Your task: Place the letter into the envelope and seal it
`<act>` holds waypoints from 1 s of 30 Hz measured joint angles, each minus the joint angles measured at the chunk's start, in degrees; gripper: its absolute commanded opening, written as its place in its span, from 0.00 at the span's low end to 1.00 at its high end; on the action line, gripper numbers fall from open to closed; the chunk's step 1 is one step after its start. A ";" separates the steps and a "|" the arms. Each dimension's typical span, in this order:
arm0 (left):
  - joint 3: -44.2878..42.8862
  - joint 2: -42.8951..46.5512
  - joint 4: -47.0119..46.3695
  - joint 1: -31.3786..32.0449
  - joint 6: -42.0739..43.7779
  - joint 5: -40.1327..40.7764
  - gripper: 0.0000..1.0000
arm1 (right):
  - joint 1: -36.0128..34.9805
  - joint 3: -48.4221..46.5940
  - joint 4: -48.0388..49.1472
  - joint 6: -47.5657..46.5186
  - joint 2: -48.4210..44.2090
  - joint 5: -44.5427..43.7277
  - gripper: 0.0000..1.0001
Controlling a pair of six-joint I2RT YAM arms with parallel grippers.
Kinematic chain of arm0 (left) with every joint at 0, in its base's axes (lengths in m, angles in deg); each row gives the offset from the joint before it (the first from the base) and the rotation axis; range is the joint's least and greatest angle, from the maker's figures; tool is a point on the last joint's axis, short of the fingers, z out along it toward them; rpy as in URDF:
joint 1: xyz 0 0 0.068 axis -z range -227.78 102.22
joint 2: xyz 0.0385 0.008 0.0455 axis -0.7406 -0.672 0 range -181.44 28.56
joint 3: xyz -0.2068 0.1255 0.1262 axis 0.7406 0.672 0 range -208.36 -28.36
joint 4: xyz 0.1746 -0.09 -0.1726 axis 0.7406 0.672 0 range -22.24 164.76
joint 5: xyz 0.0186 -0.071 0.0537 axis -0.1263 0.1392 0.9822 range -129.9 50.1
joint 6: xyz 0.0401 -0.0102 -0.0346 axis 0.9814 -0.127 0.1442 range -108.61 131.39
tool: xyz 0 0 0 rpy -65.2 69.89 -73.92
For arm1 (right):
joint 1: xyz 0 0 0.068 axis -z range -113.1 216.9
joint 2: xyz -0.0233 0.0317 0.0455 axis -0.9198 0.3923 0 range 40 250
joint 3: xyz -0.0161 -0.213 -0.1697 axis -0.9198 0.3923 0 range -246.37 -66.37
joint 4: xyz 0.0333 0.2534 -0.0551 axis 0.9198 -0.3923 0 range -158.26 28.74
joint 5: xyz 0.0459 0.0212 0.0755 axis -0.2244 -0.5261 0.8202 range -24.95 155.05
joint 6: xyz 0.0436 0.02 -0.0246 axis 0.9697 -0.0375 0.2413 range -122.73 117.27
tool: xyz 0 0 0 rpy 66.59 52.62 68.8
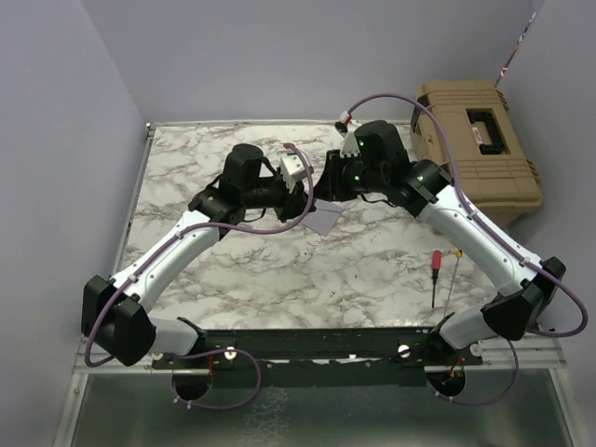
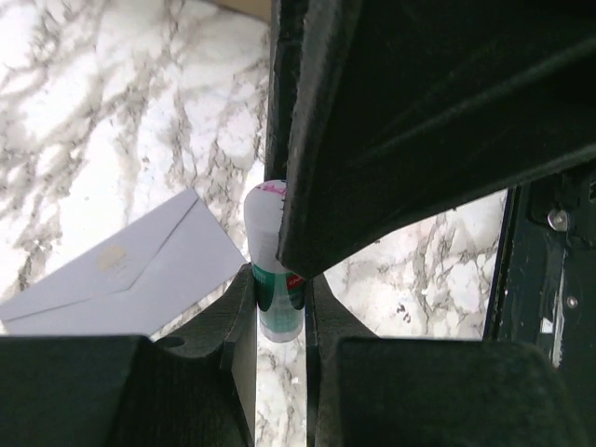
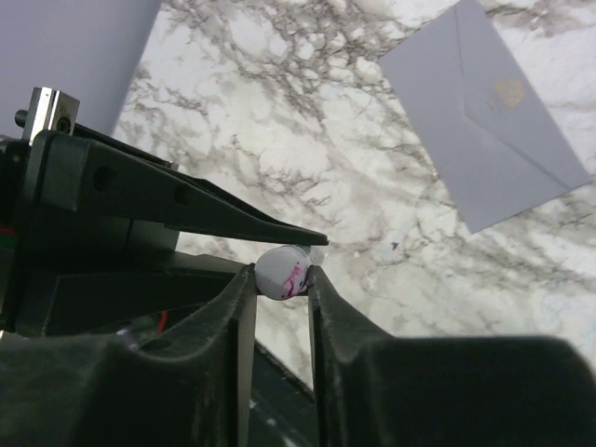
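Left gripper (image 2: 279, 300) and right gripper (image 3: 280, 277) clamp one glue stick (image 2: 264, 222); open marble table (image 3: 279, 112) surrounds the envelope (image 3: 480, 121).

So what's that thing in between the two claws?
A glue stick. The left claw pinches its green body, seen in the left wrist view, and the right claw pinches its white top, seen in the right wrist view.

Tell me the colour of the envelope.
The envelope is pale grey-lavender; the right wrist view shows it best.
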 measured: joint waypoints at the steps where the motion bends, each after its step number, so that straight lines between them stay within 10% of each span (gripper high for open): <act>1: 1.77 1.62 -2.34 -0.13 -0.70 0.00 0.00 | -0.11 -1.57 -1.31 0.59 0.33 0.24 0.39; 9: 10.32 9.49 -14.56 -0.15 -5.20 0.04 0.00 | 1.62 -10.75 -6.29 5.75 1.77 1.20 0.67; 20: 16.52 10.21 -19.43 -0.24 -20.79 2.89 0.00 | 2.89 -3.54 -1.88 12.57 -6.54 -2.89 0.67; 30: 31.17 14.25 -21.31 -0.42 -51.58 28.13 0.23 | 2.89 6.38 -1.27 16.83 -7.30 -3.63 0.67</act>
